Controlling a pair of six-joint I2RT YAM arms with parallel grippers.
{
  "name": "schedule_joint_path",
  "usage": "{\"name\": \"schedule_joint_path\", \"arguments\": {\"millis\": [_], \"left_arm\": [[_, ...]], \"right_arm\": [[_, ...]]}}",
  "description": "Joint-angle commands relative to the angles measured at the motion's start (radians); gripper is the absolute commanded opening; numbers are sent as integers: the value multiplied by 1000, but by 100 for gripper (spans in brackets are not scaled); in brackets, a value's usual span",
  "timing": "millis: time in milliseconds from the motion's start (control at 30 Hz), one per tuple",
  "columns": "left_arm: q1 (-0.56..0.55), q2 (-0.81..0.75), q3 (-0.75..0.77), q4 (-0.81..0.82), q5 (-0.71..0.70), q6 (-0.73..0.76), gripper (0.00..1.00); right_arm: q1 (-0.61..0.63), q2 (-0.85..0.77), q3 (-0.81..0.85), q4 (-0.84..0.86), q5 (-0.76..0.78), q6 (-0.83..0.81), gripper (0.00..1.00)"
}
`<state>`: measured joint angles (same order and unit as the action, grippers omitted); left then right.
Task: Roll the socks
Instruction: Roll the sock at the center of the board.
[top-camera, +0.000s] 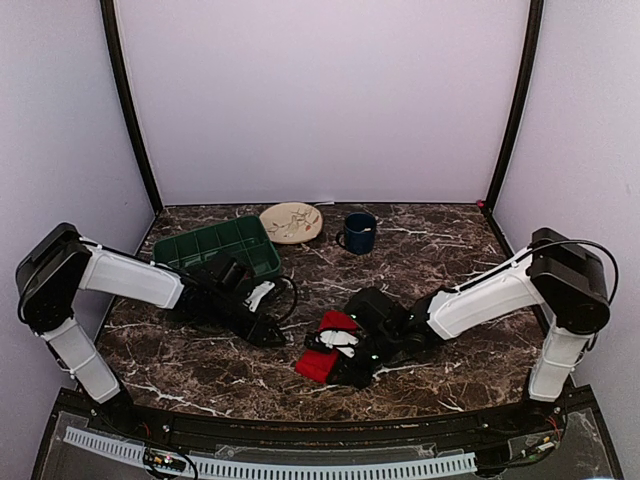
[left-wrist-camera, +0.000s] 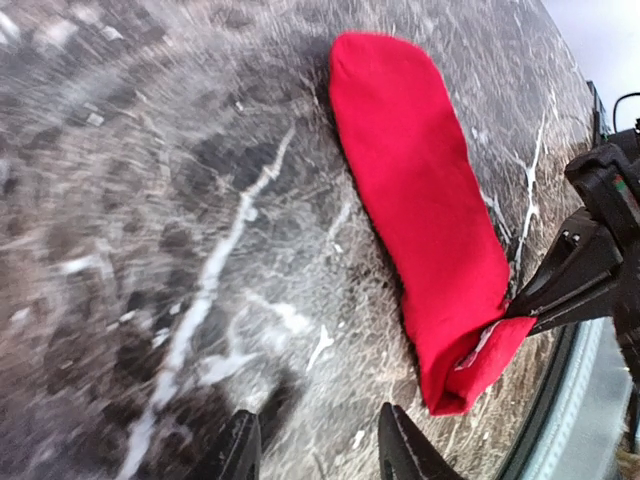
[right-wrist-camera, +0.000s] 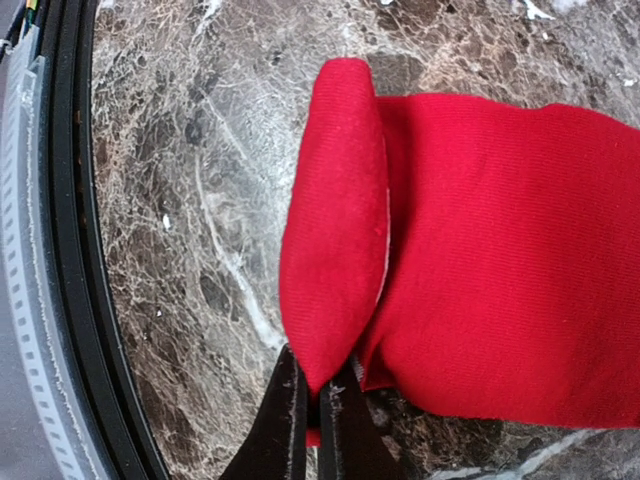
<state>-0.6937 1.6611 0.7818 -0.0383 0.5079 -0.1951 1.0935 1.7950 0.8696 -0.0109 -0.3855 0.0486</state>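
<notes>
A red sock (top-camera: 322, 358) lies flat on the marble table near its front middle. It shows in the left wrist view (left-wrist-camera: 420, 200) and in the right wrist view (right-wrist-camera: 480, 290). My right gripper (right-wrist-camera: 318, 400) is shut on the sock's near end and holds it folded over the rest of the sock (right-wrist-camera: 335, 230). In the top view the right gripper (top-camera: 352, 360) sits on the sock's right side. My left gripper (left-wrist-camera: 315, 440) is open and empty, just left of the sock, fingers (left-wrist-camera: 405, 450) above bare marble. In the top view the left gripper (top-camera: 272, 335) is a little left of the sock.
A green compartment tray (top-camera: 215, 248) stands at the back left. A cream patterned plate (top-camera: 291, 222) and a dark blue mug (top-camera: 359, 232) stand at the back middle. The table's black front rail (right-wrist-camera: 70, 250) runs close to the sock's near end.
</notes>
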Motion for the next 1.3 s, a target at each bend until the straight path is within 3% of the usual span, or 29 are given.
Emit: {"name": "schedule_joint_path", "arguments": {"millis": [0, 267, 567, 700, 900, 1267], "left_arm": [[-36, -114, -62, 102, -119, 13, 42], [-229, -191, -77, 109, -326, 165, 42], [-332, -230, -107, 109, -440, 306, 42], [-372, -227, -106, 108, -456, 362, 43], [-433, -228, -93, 110, -448, 423, 54], [-500, -153, -42, 85, -439, 496, 58]], "right_arm": [[-30, 46, 7, -78, -112, 29, 0], [-69, 102, 65, -152, -270, 25, 0], [-113, 112, 57, -147, -388, 78, 0], [-129, 117, 45, -128, -433, 107, 0], [-142, 125, 54, -133, -487, 122, 0], [-148, 147, 81, -169, -515, 102, 0]]}}
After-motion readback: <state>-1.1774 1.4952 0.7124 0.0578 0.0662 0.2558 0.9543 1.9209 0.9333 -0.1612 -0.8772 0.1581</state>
